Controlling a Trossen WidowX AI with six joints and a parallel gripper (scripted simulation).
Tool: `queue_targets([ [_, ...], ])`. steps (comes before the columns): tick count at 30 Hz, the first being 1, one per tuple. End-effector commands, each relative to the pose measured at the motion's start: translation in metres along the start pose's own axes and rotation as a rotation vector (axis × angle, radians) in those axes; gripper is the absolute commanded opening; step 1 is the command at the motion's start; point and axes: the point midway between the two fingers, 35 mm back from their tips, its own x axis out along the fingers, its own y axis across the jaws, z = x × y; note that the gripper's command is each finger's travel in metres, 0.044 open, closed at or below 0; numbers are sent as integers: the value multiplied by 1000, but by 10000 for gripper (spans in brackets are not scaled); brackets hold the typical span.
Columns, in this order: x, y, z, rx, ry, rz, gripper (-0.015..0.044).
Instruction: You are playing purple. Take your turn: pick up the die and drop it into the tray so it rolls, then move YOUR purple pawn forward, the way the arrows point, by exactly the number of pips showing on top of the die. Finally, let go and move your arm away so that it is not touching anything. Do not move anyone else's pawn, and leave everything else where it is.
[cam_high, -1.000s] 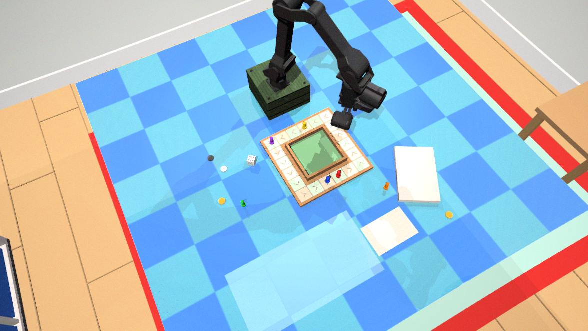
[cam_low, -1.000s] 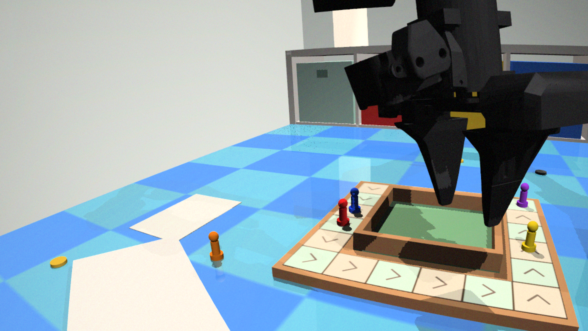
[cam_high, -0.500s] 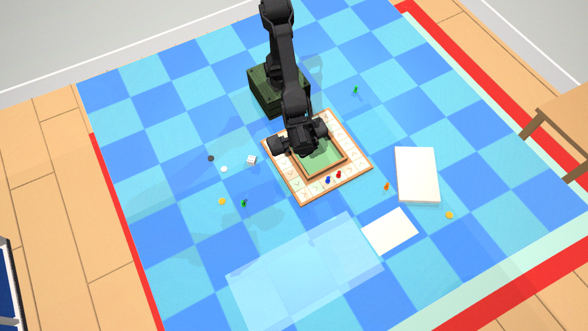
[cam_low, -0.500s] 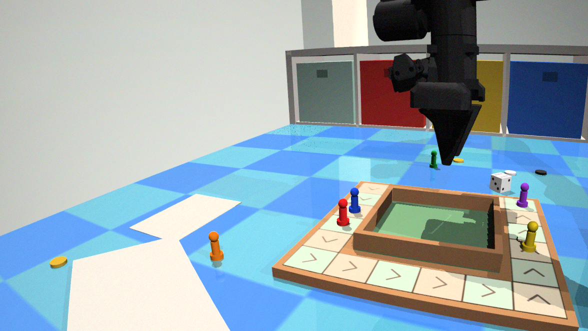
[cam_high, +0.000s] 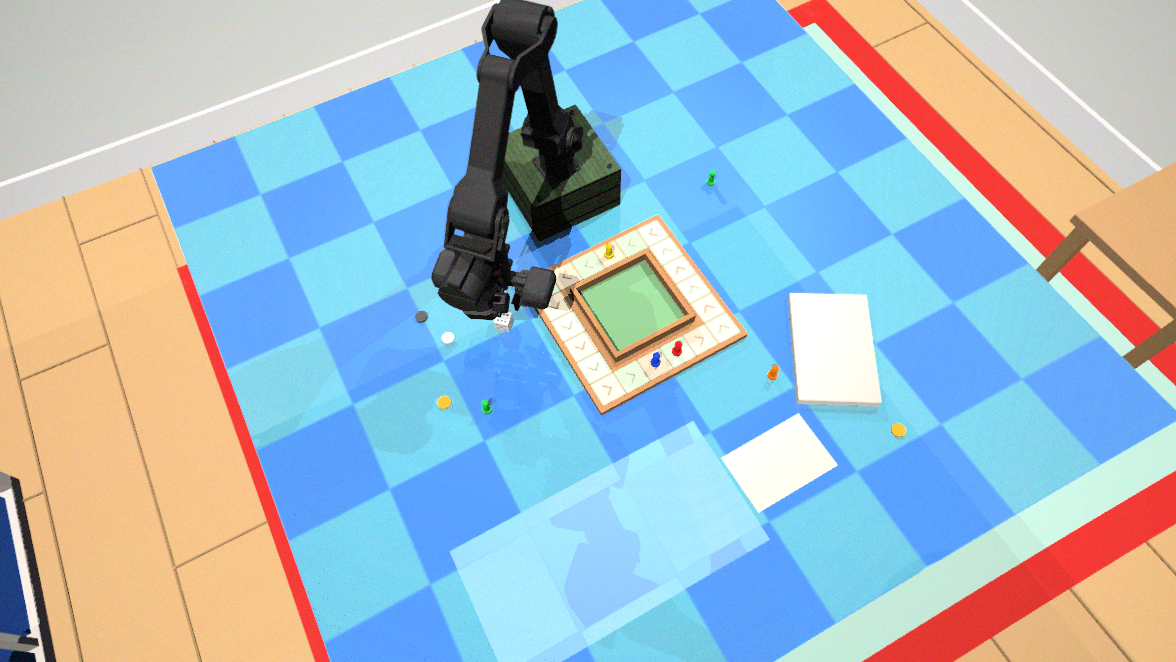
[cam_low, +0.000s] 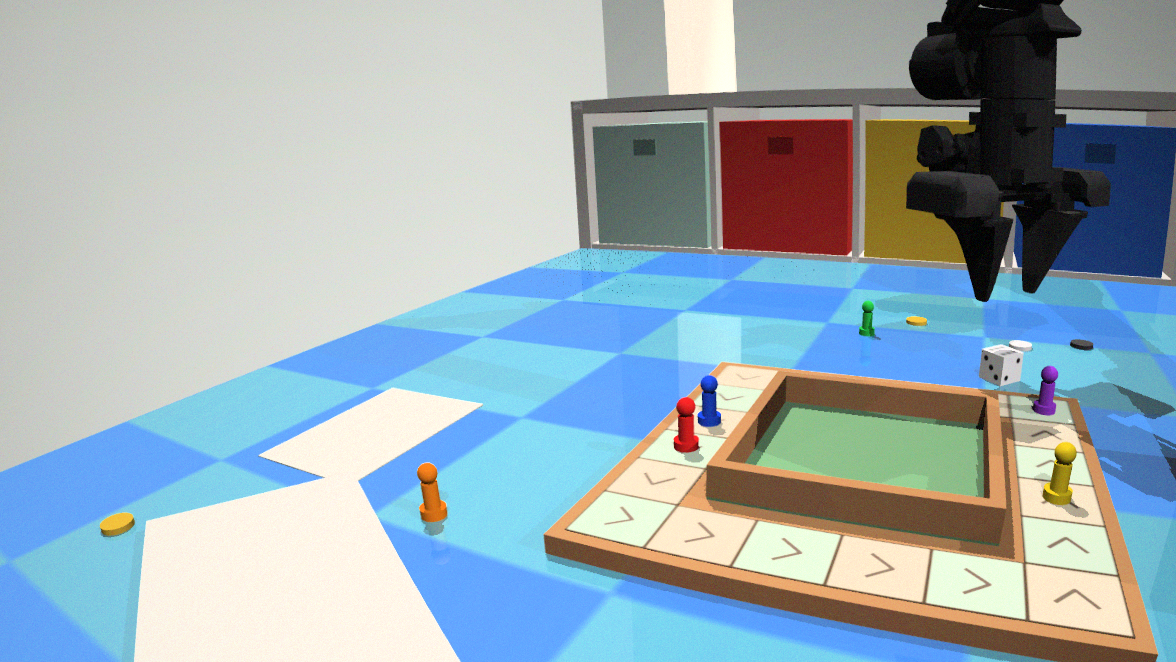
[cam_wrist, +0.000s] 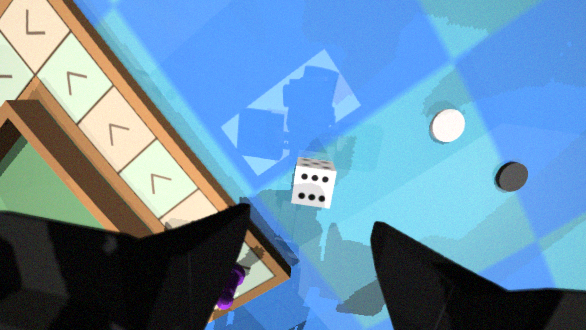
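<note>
Wrist view: die (cam_wrist: 313, 182), small, hard, likely light and slick-faced, sits on the surface just off the board's (cam_wrist: 125, 115) corner, six pips facing the camera. I'd pinch two opposite flat faces, not corners. My end effector (cam_wrist: 307, 240) hangs above it, partly open, holding nothing. Purple pawn (cam_low: 1045, 389) stands near the die, on the board's corner square.

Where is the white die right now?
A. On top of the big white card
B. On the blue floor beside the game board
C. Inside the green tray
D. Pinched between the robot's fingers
B: the die sits on the blue checkered floor just off the board's corner, below the open, empty gripper.
</note>
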Motion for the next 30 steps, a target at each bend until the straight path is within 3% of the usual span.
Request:
queue_targets([
  [1,13,-1,0,7,1,-1,275],
  [30,63,-2,-1,7,2,-1,275],
])
